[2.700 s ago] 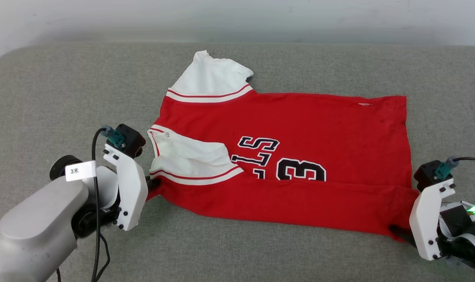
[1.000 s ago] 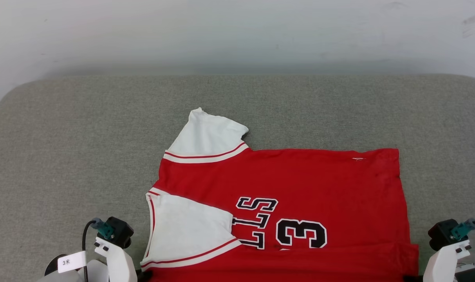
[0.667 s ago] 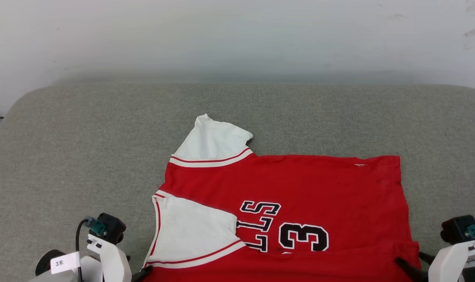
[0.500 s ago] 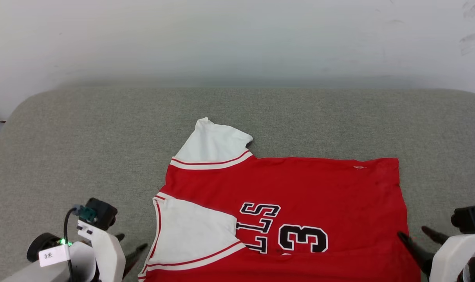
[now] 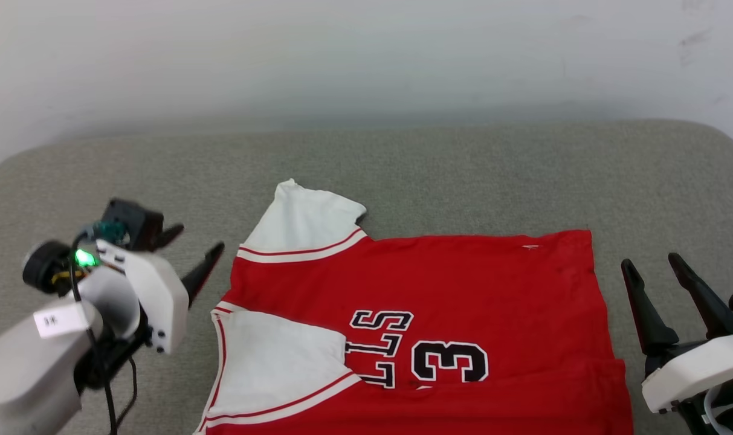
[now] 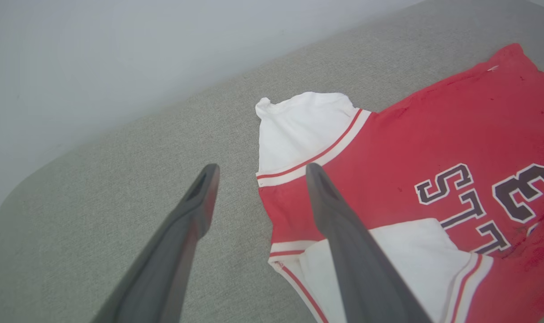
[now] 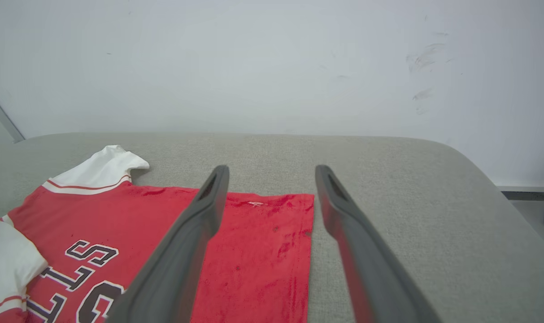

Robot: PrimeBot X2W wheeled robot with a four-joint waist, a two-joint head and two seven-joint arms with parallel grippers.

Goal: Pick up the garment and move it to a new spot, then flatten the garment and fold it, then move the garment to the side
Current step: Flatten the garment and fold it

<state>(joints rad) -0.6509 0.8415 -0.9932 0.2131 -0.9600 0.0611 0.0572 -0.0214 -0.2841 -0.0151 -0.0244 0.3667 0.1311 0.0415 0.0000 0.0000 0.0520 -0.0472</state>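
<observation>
The garment point(image 5: 463, 290), a red jersey with white sleeves and black lettering with a "3", lies flat on the grey cushion point(image 5: 463, 175), its near edge folded over and one white sleeve folded onto its front. It also shows in the left wrist view point(image 6: 433, 148) and the right wrist view point(image 7: 119, 224). My left gripper point(image 5: 196, 249) hovers open just left of the garment's collar end, holding nothing. My right gripper point(image 5: 650, 263) stands open to the right of the hem, empty, fingers pointing away. In the wrist views both pairs of fingers point(image 6: 195, 211) point(image 7: 209, 206) are spread apart above the cushion.
A pale wall point(image 5: 366, 54) rises behind the cushion. Bare grey cushion surface extends behind the garment and to its left point(image 5: 52, 181) and right point(image 5: 674, 181). The cushion's rounded right corner point(image 7: 478, 166) drops off toward a floor edge.
The left gripper has let go of the garment's near edge and opened. Both arms have lifted and drawn outward from it. The head camera has also shifted; the garment lies still.
</observation>
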